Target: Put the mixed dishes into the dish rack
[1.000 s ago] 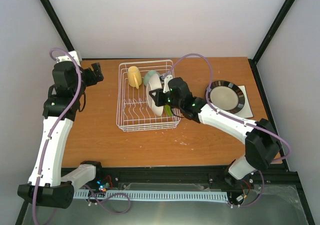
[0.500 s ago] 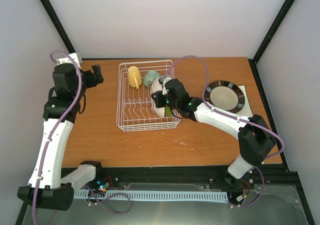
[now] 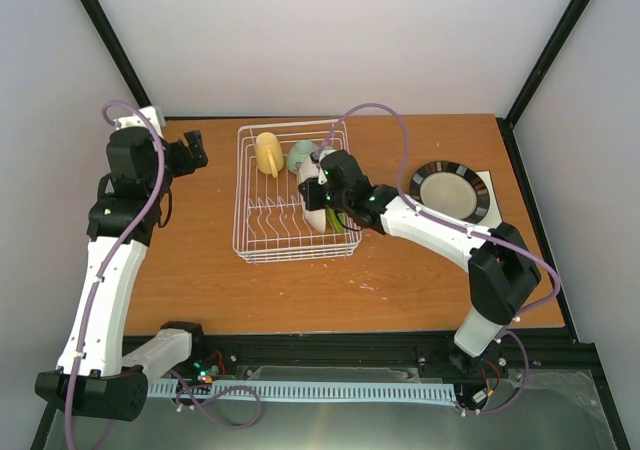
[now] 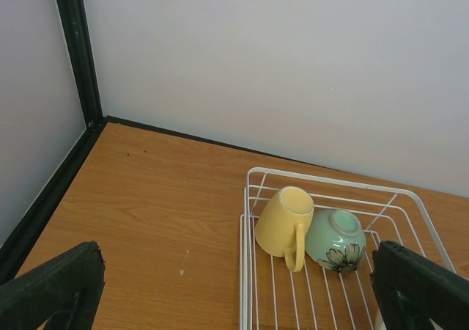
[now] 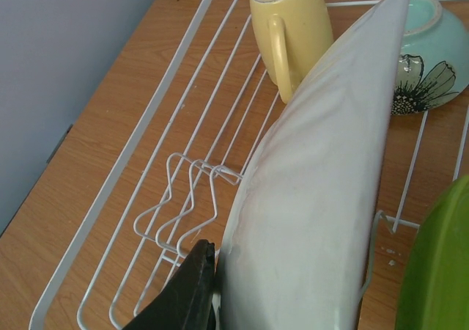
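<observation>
Yellow cup [image 3: 268, 153], pale mint bowl [image 3: 300, 154] and small lime-green plate [image 5: 440, 271] sit in the dish rack [image 3: 245, 240] — right fingers [image 5: 183, 293] pinch a white-backed plate [image 5: 315, 198] on edge there. Left fingers [image 4: 51, 286] spread. Left to load, at the worktop's [image 3: 400, 280] right edge — dark-rimmed cream plate [image 3: 450, 192] atop the square white mat [image 3: 498, 220].

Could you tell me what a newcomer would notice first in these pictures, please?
Probably the right gripper holding a pale plate on edge in the white dish rack, beside a lime-green plate. At the rack's far end lie a yellow cup and mint bowl; a dark-rimmed plate waits outside, to the right.
</observation>
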Motion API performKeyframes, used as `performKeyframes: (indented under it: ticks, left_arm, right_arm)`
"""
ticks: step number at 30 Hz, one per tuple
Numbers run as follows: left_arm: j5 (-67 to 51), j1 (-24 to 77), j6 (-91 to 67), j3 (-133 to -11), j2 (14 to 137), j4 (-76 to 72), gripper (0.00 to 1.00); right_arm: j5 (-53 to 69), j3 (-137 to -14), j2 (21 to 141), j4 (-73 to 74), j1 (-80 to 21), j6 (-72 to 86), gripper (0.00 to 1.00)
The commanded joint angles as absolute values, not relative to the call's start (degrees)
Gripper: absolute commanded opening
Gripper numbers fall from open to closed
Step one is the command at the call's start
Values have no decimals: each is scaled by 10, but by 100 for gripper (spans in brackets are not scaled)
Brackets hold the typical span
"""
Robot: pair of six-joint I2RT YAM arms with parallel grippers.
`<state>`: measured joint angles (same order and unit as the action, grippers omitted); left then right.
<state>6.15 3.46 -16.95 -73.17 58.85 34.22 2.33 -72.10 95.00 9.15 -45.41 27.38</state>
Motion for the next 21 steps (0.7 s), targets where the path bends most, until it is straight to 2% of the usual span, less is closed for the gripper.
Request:
performKeyframes:
  ticks: [1,6,8,11,14,21]
  left_arm:
    - [61,29,-157,-735,587,320,100]
    - [60,29,-157,-734,588,320,100]
    - [58,29,-156,-732,588,319,100]
    - [56,29,-155,-733,590,319,100]
    - [56,29,-154,-734,590,320,100]
    - [56,29,-155,-736,591,320,100]
  right_arm:
    - [4,-769,966,84,-460,232,5]
    - [-10,-776,979,102,-461,227,8]
    - [-13,-776,982,110,-461,226,14]
    - [-15,-777,983,117,-461,225,18]
    - [-16,-784,987,127,-461,220,28]
    - [-10,-794,998,136,-461,216,37]
